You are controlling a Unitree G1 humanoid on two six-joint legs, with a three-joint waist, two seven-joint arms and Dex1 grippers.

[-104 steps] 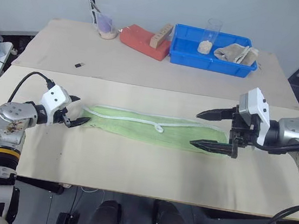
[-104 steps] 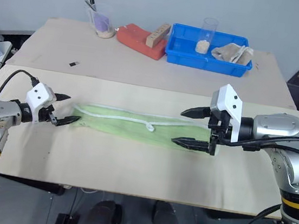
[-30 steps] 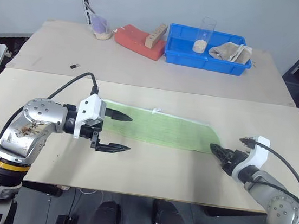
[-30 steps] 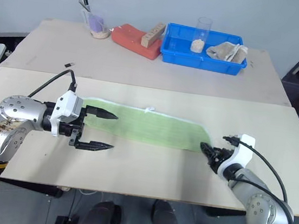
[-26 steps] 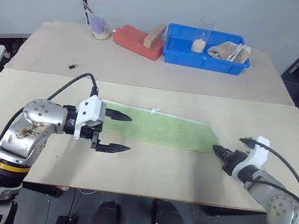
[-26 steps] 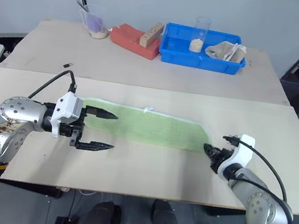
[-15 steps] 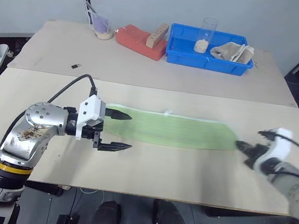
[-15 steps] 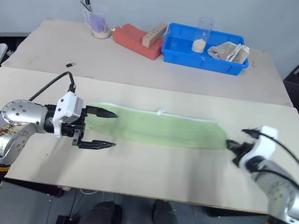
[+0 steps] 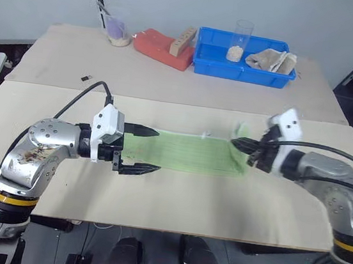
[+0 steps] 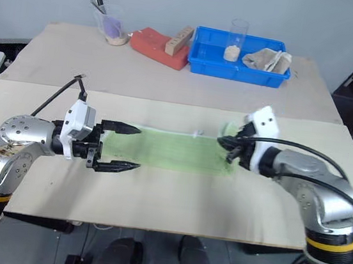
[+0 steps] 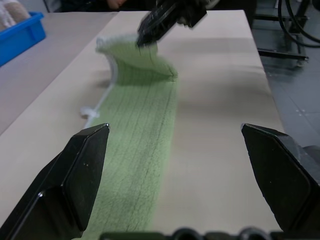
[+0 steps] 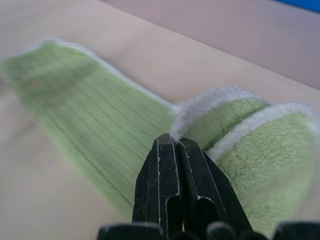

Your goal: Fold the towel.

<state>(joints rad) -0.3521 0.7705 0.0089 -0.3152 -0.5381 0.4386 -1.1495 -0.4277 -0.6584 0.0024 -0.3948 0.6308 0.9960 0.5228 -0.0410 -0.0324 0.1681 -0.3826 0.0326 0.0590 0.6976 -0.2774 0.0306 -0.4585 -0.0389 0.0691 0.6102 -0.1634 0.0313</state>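
Towel (image 9: 187, 151) now has its right end lifted and carried leftward by the clamped right gripper (image 9: 242, 143); left gripper (image 9: 142, 148) stays wide open, empty

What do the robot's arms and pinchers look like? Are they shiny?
Yes, shiny silver metal arms with rounded joints. Each has a white block at the wrist, then two long, pointed black fingers: the left gripper and the right gripper. Black cables loop along both arms, and each has a yellow-and-black ring lower down.
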